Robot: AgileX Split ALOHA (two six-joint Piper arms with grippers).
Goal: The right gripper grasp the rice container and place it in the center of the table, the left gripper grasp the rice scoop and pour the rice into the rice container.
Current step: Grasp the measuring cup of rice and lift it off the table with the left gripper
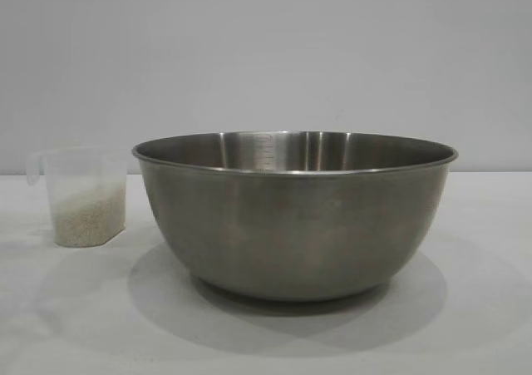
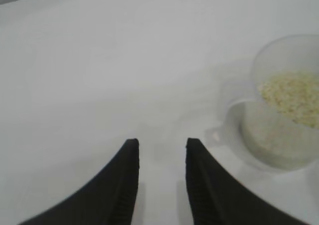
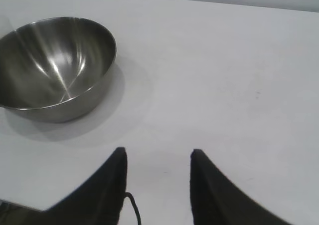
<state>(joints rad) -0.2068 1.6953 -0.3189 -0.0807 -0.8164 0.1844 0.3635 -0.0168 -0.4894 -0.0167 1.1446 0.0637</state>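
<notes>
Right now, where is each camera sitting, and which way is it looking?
Exterior view: low at table level, facing the rice container side-on, rice scoop beside it; no robot parts show.
Left wrist view: on the left arm, looking over the open left tool toward the scoop of rice.
Right wrist view: on the right arm, past the open right tool.
Right wrist and exterior views share the container.

white table (image 1: 482,325), steel bowl (image 1: 291,225), rice scoop (image 1: 83,196)

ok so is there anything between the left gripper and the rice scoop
No. In the left wrist view only bare white table separates the open left gripper from the rice scoop, which stands off to one side.
</notes>
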